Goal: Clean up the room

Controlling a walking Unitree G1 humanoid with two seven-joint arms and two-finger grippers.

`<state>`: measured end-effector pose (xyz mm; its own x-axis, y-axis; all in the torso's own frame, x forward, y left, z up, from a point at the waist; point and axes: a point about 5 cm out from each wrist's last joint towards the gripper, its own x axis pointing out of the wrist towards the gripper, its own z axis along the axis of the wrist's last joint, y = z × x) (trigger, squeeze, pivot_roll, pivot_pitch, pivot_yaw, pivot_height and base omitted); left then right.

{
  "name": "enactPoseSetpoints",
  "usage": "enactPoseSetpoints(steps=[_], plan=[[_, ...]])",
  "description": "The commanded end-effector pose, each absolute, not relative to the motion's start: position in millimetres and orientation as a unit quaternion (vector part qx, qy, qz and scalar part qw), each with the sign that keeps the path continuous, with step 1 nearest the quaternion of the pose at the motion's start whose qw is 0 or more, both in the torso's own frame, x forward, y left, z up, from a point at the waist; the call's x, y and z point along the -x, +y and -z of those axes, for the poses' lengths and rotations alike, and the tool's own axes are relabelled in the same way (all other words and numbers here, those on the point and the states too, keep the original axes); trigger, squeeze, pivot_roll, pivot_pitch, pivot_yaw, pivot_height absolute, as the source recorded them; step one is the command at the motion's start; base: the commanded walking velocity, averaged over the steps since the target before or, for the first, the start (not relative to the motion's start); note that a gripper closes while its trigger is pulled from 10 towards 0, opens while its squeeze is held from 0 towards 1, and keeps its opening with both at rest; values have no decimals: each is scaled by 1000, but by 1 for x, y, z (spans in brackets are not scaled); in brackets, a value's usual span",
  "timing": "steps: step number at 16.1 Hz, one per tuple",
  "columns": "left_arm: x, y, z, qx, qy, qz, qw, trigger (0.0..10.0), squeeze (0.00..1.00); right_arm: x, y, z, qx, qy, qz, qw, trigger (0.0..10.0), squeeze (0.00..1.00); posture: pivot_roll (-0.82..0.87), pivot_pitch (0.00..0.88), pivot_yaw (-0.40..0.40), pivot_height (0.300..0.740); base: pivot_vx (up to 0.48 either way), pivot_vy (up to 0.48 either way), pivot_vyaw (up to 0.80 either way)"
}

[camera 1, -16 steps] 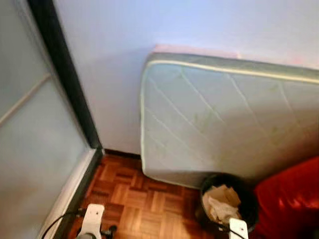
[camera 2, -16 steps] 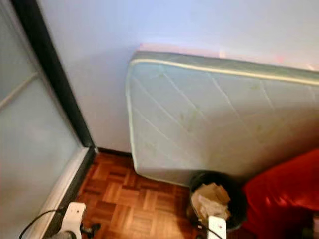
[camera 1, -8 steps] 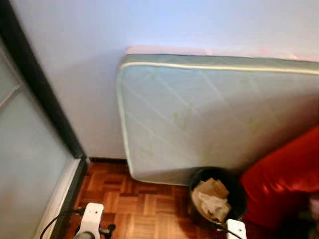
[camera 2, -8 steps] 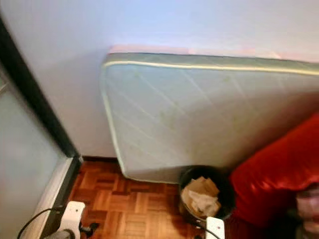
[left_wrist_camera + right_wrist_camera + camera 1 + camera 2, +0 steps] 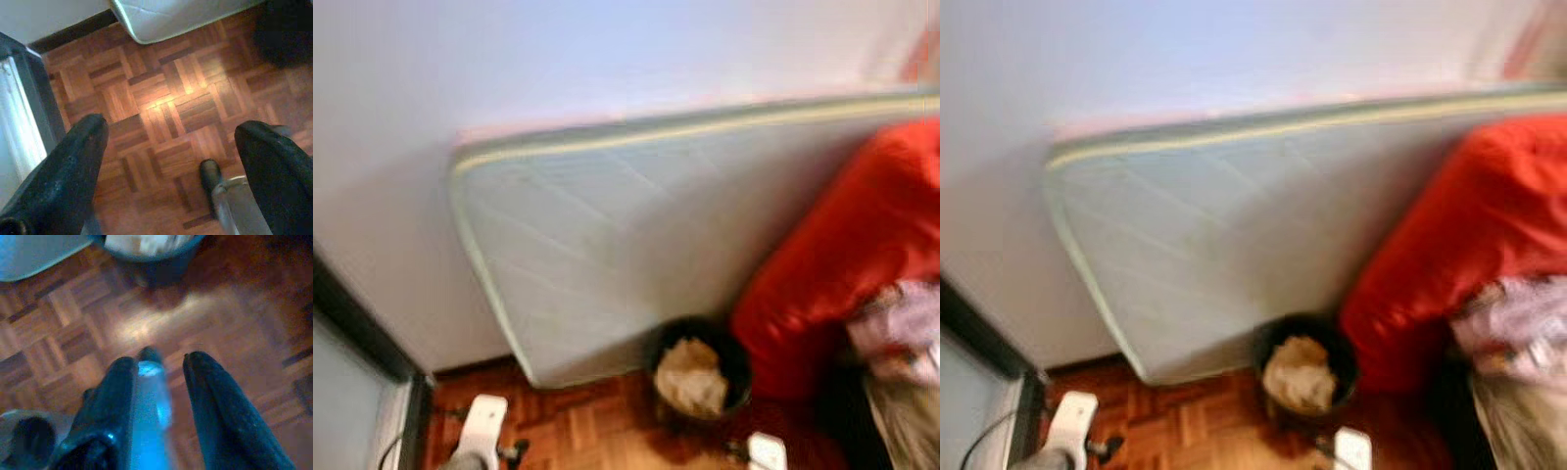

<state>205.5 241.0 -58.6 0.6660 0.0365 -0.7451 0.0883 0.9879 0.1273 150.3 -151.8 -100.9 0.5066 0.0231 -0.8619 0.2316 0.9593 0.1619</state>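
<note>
My camera has swung right since a second ago, so the mattress (image 5: 607, 255) and the black bin (image 5: 697, 367) full of paper sit further left, and more red blanket (image 5: 842, 255) shows. I read no writing anywhere. My left claw (image 5: 171, 147) is spread wide over the wood floor (image 5: 166, 98). My right claw (image 5: 159, 377) is partly open and empty near the bin.

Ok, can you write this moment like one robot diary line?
left gripper open above brown parquet floor | right gripper partly open, holding nothing | round black bin of crumpled paper ahead, by pale quilted mattress
</note>
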Motion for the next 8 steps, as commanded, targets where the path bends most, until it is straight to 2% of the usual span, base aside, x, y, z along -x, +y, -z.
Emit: enactPoseSetpoints(steps=[1,2,5,8], plan=[[-205,244,59,-80,415,16,906,10000,0,-151,-151,101,-129,491,65,859,10000,0,100,0,53,740,0,0,-744],[-206,245,58,-79,415,14,906,10000,0,-151,-149,100,-126,490,62,860,10000,0,90,0,46,740,0,0,-744],[-211,242,56,-74,410,6,909,10000,0,-159,-156,97,-101,474,46,873,10000,0,78,0,10,740,0,0,0],[-213,232,58,-64,408,8,911,10000,0,-171,-177,90,-109,451,79,882,10000,0,81,0,15,740,0,0,0]])
